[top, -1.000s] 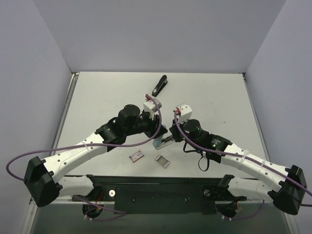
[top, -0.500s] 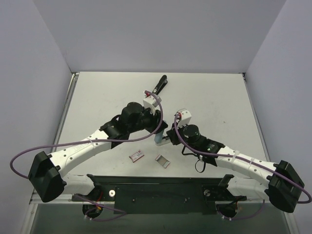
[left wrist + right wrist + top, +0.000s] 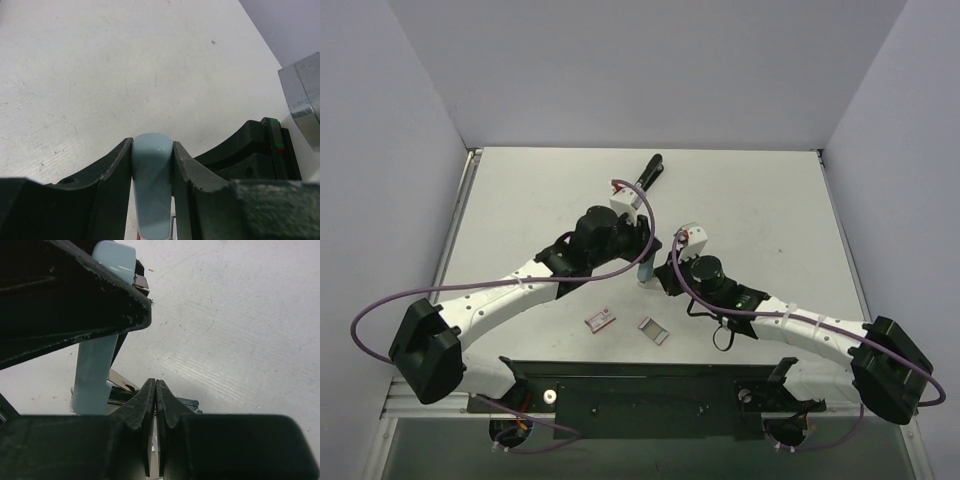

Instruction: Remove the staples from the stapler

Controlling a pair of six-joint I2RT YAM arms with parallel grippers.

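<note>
The stapler [image 3: 152, 190] hangs between the fingers of my left gripper [image 3: 152, 150], which is shut on its pale blue arm. In the top view that gripper [image 3: 642, 258] holds the stapler [image 3: 645, 271] near the table's middle, blue arm pointing down. My right gripper [image 3: 156, 385] is shut, its tips just in front of the stapler's silver and black lower parts. The blue arm [image 3: 97, 365] stands upright to its left. In the top view the right gripper [image 3: 661, 277] sits right beside the stapler. A small silvery-grey strip of staples [image 3: 653, 331] lies near the front edge.
A small pinkish-red box [image 3: 601, 319] lies left of the staple strip. A black elongated object [image 3: 648, 173] lies at the back of the table [image 3: 520, 200]. Grey walls close in both sides.
Both arms have moved a little, the left one carrying the stapler toward the back of the table. The jaws stand as before.
</note>
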